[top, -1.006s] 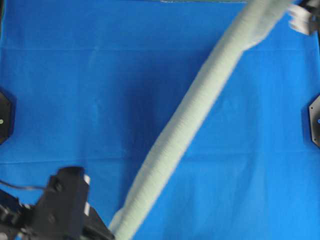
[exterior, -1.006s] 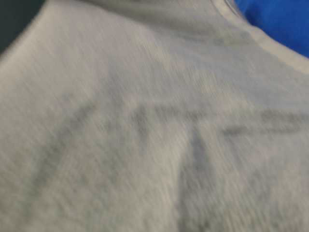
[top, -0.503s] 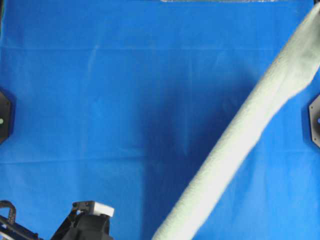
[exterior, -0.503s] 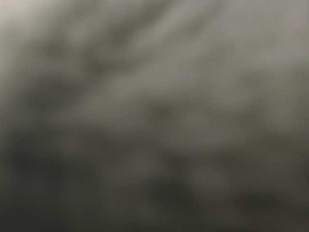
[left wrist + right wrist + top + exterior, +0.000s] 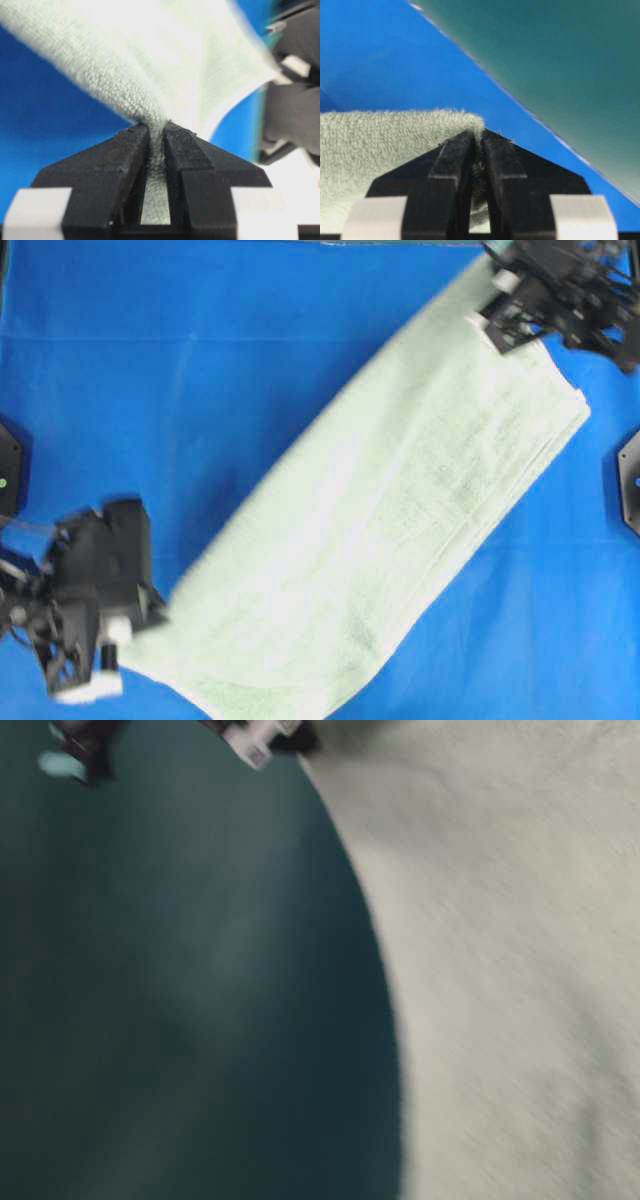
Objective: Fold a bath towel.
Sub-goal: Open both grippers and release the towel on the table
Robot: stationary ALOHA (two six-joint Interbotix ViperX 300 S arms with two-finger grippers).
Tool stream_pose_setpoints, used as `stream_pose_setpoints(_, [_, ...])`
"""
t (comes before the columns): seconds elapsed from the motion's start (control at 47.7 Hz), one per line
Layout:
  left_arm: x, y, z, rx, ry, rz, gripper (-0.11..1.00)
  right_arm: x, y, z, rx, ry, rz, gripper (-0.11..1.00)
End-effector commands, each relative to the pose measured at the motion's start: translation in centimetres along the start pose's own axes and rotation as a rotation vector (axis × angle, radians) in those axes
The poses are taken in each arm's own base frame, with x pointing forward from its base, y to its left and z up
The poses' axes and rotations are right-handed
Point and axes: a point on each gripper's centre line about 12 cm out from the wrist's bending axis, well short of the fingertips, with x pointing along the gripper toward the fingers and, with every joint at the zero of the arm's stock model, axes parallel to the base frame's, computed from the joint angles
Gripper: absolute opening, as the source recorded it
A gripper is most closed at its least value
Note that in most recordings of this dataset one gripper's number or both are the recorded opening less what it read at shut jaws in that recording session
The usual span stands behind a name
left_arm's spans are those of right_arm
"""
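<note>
The bath towel (image 5: 390, 530) is being held up by both claws and lowered toward the table, stretching diagonally across the blue cloth (image 5: 200, 390) covering the table, its long axis running from the near-left corner of the overhead view up to the far-right. It is looking two layers thick along the right edge (stacked hems are showing there).

The left claw (image 5: 156, 135) is pinching the near-left end, terry pile bunching between its clenched jaws. The right claw (image 5: 478, 136) is likewise clamping a corner at the far-right end, jaws closed on the cloth. So each arm is holding the end nearer to it, with the towel spanning between them.

Judgement: the next fold is turning on that axis, one end needing to travel along it toward the other.

The table-level view is partly being blocked by towel fabric, blurred. No containers are showing anywhere.
</note>
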Motion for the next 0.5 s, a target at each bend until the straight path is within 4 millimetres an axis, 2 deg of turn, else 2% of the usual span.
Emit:
stream_pose_setpoints(0.0, [-0.3, 1.7, -1.3, -0.036, -0.009, -0.005, 0.08, 2.0, 0.0, 1.2, 0.023, -0.036, 0.064, 0.08])
stream_pose_setpoints(0.126, [1.0, 4.3, -4.2, -0.04, 0.032, 0.03, 0.08, 4.4, 0.3, 1.0, 0.021, -0.01, 0.083, 0.08])
stream_pose_setpoints(0.231, [2.2, 6.1, -5.7, -0.067, 0.057, 0.06, 0.08, 5.7, 0.7, 0.6, -0.022, 0.021, 0.077, 0.08])
stream_pose_setpoints(0.356, [2.9, 7.6, -6.2, -0.106, 0.053, 0.075, 0.08, 6.3, 1.0, 0.4, -0.052, 0.034, 0.081, 0.08])
stream_pose_setpoints(0.482, [2.6, 7.8, -6.1, -0.114, 0.037, 0.065, 0.09, 6.3, 1.0, 0.4, -0.055, 0.035, 0.08, 0.08])
